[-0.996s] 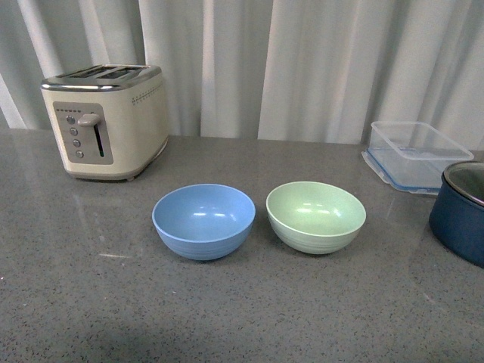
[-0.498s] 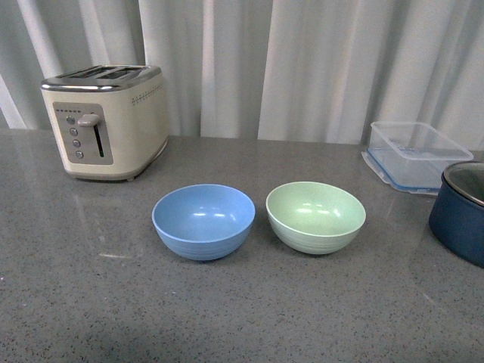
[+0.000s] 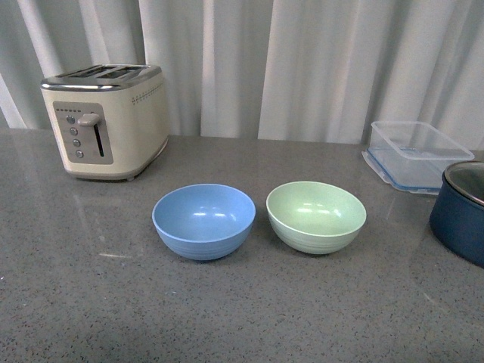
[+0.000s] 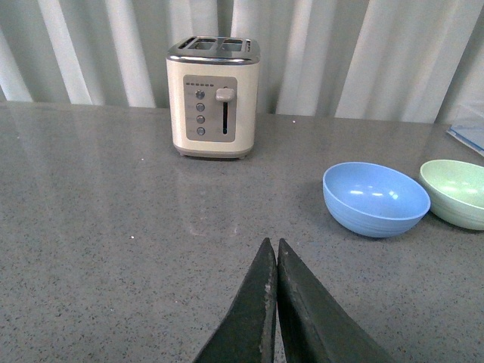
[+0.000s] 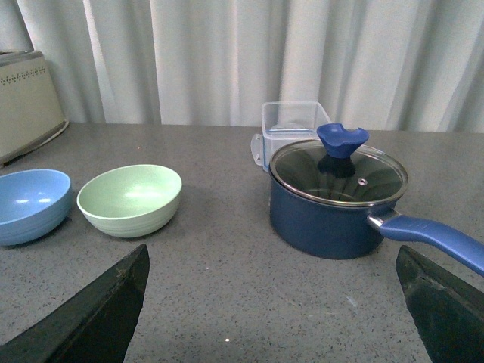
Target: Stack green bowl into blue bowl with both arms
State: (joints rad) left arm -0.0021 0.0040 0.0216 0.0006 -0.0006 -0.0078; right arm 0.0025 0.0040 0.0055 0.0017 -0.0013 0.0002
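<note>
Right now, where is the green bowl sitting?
In the front view the green bowl sits on the grey counter, right of centre, close beside the blue bowl on its left without touching it; the dark blue pot is further right.

No readable text, labels, brands or numbers on anything in view.
</note>
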